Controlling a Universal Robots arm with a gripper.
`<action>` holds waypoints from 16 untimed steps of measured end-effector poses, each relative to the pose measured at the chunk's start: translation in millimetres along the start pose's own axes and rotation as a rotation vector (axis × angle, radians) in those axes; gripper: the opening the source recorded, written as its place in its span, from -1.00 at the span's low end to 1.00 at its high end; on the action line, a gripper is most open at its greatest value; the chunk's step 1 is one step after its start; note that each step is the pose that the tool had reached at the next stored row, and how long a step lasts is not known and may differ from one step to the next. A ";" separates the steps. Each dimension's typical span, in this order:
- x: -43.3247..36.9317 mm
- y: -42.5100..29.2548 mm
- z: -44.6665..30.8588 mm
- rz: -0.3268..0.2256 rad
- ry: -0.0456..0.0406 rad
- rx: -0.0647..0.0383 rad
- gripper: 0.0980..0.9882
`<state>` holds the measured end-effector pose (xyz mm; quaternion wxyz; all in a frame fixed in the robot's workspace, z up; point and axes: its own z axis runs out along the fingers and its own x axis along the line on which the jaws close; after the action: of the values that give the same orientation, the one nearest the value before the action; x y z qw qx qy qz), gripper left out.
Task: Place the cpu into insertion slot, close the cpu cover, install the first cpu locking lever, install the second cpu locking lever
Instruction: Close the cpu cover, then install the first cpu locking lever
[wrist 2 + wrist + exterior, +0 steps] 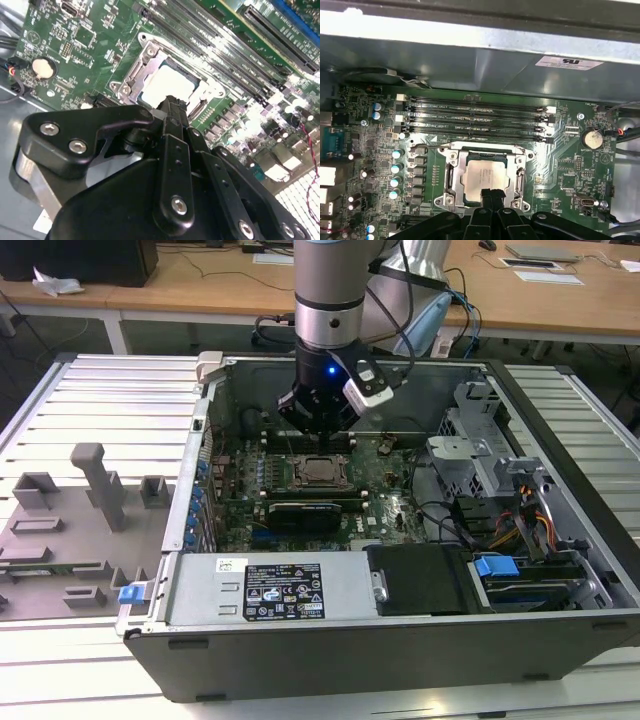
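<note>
The cpu, a pale silver square, lies flat in the insertion slot on the green board inside the open computer case. The cpu cover, a silvery frame, lies down around it, and the chip's top shows through its window. My gripper hangs a little above the middle of the cpu, its black fingers pressed together with nothing between them. In the exterior view the gripper stands over the socket. I cannot tell how the thin levers beside the frame sit.
Memory slots run along the socket's far side. A long black card lies in front of it. A labelled power supply, drive bays with a blue clip and cables crowd the case. Grey fixtures stand at the exterior view's left.
</note>
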<state>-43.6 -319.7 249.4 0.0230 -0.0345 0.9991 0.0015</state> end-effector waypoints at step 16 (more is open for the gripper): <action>0.0 0.0 -0.1 0.000 0.0001 0.000 -0.98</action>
<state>-43.6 -319.7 249.5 0.0230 -0.0345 0.9991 0.0013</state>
